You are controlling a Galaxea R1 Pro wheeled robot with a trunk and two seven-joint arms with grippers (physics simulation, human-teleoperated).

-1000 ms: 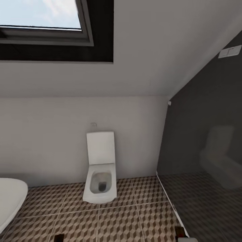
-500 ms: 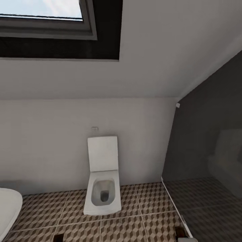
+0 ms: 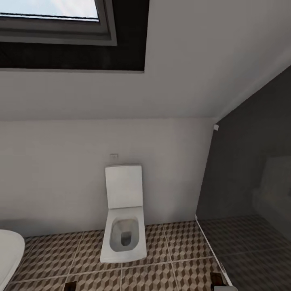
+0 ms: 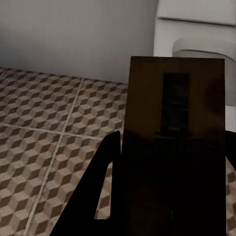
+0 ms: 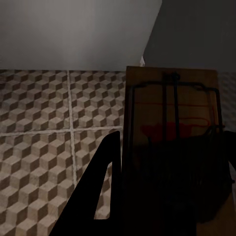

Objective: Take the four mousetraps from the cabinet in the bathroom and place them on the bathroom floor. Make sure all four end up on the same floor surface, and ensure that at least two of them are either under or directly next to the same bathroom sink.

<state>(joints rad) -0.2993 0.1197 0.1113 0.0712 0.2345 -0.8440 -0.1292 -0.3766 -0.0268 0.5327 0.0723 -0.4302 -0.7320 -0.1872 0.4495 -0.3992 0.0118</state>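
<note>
bathroom floor (image 3: 161,275): cube-patterned tiles | on it: white toilet (image 3: 123,238)

Two brown mousetraps (image 4: 172,147) (image 5: 172,147) (one per wrist view) over tiles (image 3: 161,250).

Attic bathroom for sure: white toilet (image 3: 123,226) against the wall, cube-pattern floor (image 3: 161,275) tiles, skylight (image 3: 52,16) in the sloped ceiling.
</note>
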